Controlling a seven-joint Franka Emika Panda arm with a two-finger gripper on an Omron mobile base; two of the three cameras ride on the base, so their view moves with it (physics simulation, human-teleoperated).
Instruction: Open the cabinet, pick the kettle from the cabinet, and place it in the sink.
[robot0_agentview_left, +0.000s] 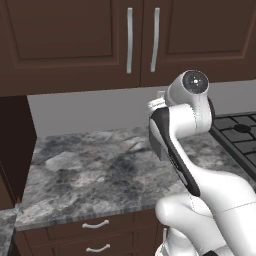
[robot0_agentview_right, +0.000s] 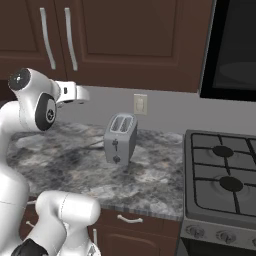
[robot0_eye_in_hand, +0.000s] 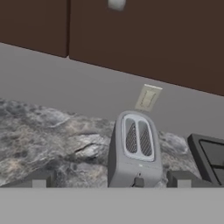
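Note:
The cabinet (robot0_agentview_left: 100, 40) is a dark brown wall unit, and both panelled doors are closed. Its two vertical silver bar handles (robot0_agentview_left: 129, 40) stand side by side at the seam, as the right base view also shows on the cabinet (robot0_agentview_right: 115, 35). The kettle is hidden. The sink is out of view. My gripper (robot0_eye_in_hand: 110, 183) is open with nothing between its dark fingertips (robot0_eye_in_hand: 39, 181). It hangs over the counter below the cabinet and looks toward the back wall.
A grey toaster (robot0_agentview_right: 120, 138) stands on the marbled counter (robot0_agentview_left: 90, 170), straight ahead of the hand. A wall outlet (robot0_agentview_right: 140, 104) is behind it. A black gas stove (robot0_agentview_right: 222, 175) lies to the right. Drawers with curved pulls (robot0_agentview_left: 95, 225) sit below the counter.

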